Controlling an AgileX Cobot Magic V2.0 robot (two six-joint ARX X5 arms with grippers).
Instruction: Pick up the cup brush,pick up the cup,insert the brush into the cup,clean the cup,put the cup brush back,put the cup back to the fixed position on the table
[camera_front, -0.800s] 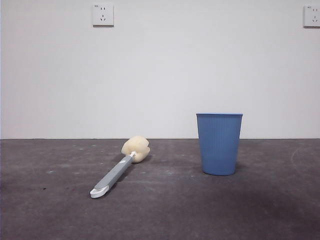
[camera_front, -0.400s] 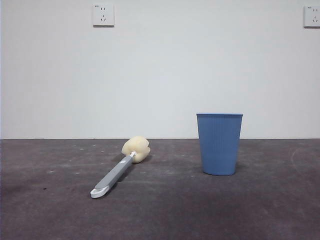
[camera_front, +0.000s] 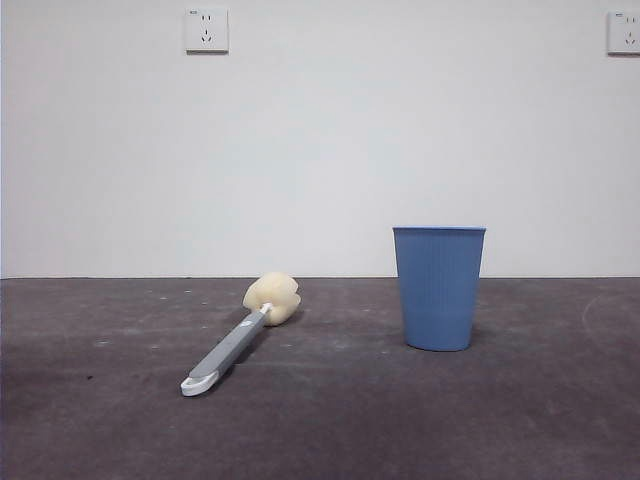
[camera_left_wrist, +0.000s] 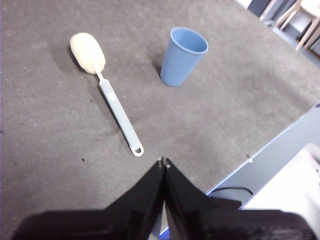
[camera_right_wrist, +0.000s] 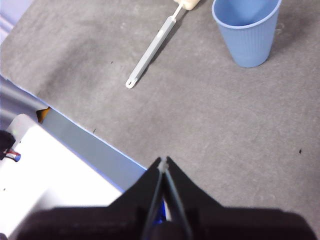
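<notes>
Cup brush (camera_front: 240, 338) lies flat, frame centre-left; cup (camera_front: 438, 288) upright to its right. Left gripper (camera_left_wrist: 163, 162) & right gripper (camera_right_wrist: 163, 160) both closed, holding nothing.

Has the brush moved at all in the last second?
No. The brush lies at the same spot beside the cup, below the wall socket.

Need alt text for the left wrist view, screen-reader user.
The left gripper, jaws shut and empty, hangs above the dark grey table. The cup brush lies flat there, and apart from it the blue cup stands upright.
</notes>
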